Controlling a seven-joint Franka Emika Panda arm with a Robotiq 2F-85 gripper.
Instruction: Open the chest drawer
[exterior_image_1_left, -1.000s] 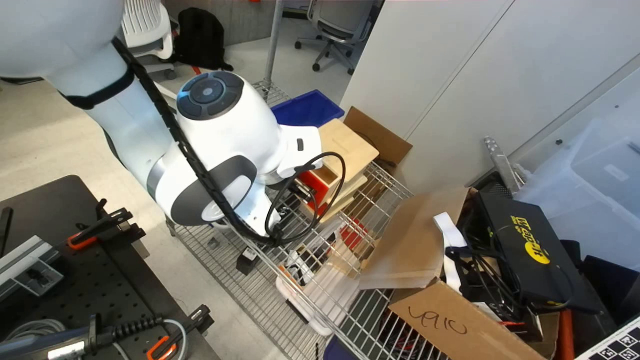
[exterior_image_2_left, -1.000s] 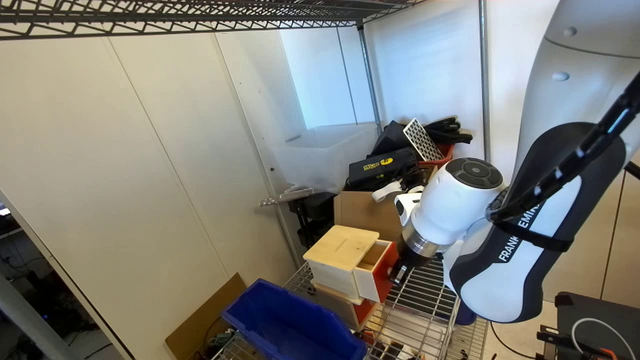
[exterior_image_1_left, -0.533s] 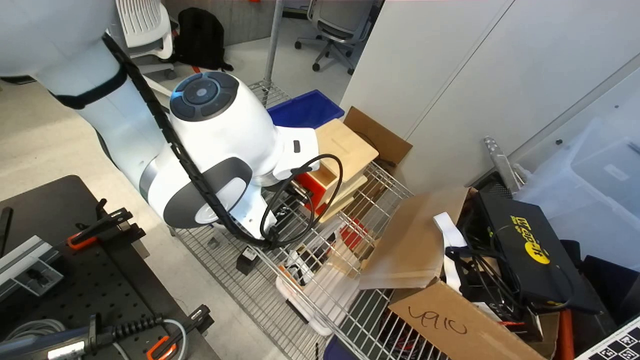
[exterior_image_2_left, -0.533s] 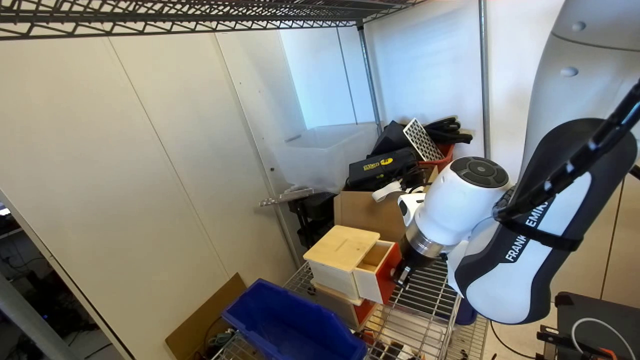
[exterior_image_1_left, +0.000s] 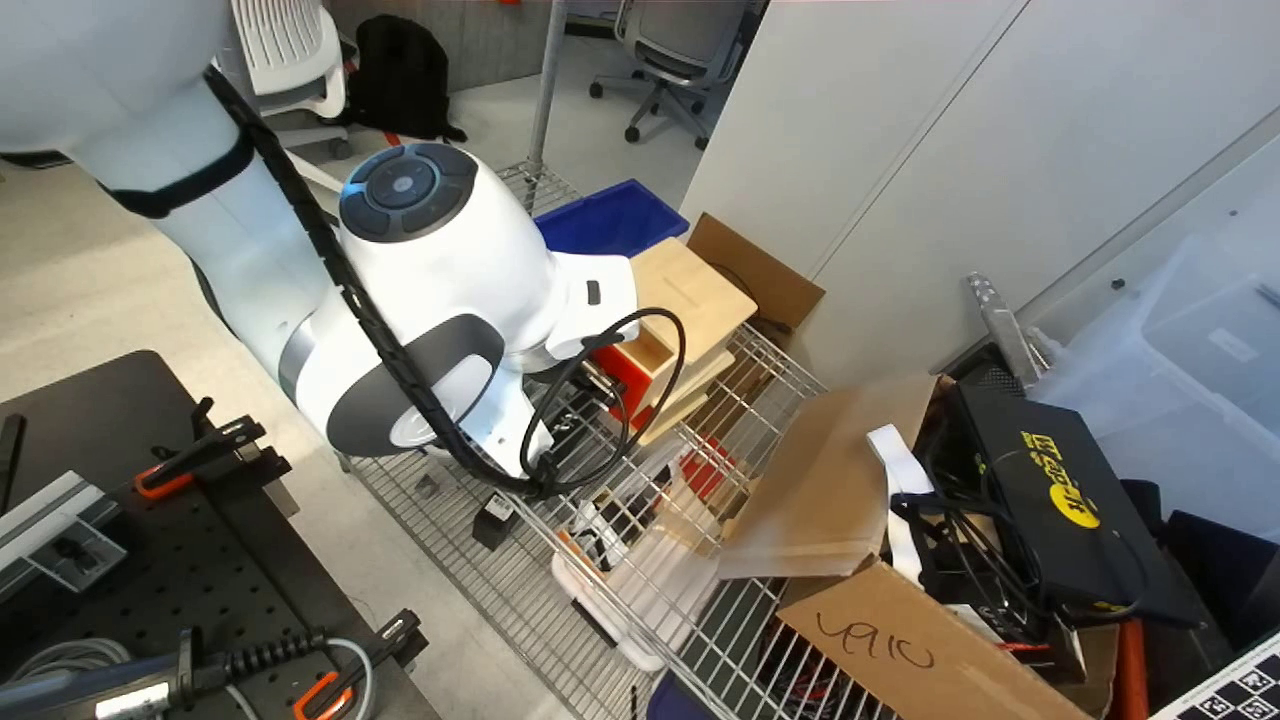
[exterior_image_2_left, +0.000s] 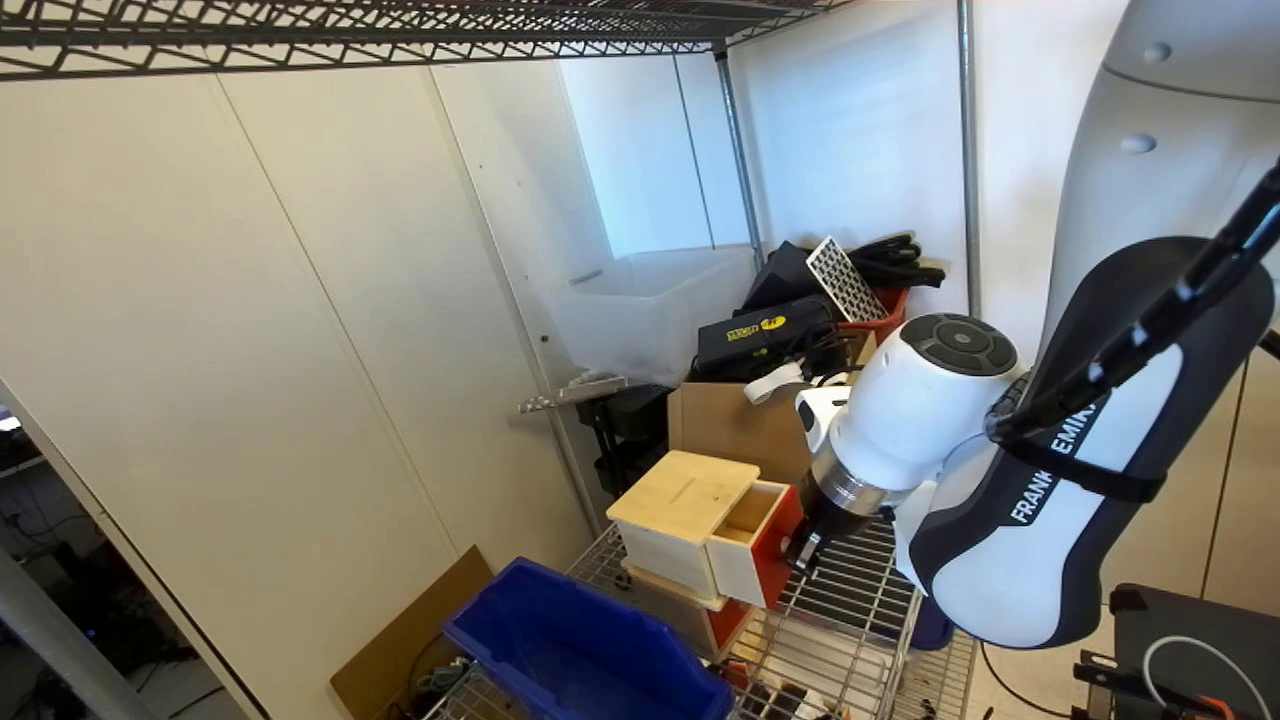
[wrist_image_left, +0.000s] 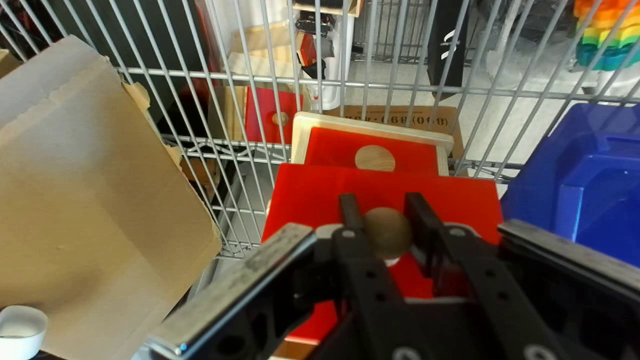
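Chest (exterior_image_2_left: 675, 510), in an exterior view: on the wire shelf (exterior_image_2_left: 860, 575), to the frame's left of the end effector (exterior_image_2_left: 797, 556).
Drawer (exterior_image_2_left: 750, 560), same view: upper one, part-way out; its sliding axis runs from chest toward end effector.
Arm (exterior_image_1_left: 450, 280), in an exterior view: the only one; its bulk covers much of the end effector, chest just beyond.
Knob (wrist_image_left: 388, 233), wrist view: dead ahead on the drawer's red face, between the fingers (wrist_image_left: 351, 212); end effector narrowed on it, holding.
Pull line: judged straight back along that axis, away from chest, should more travel be wanted.
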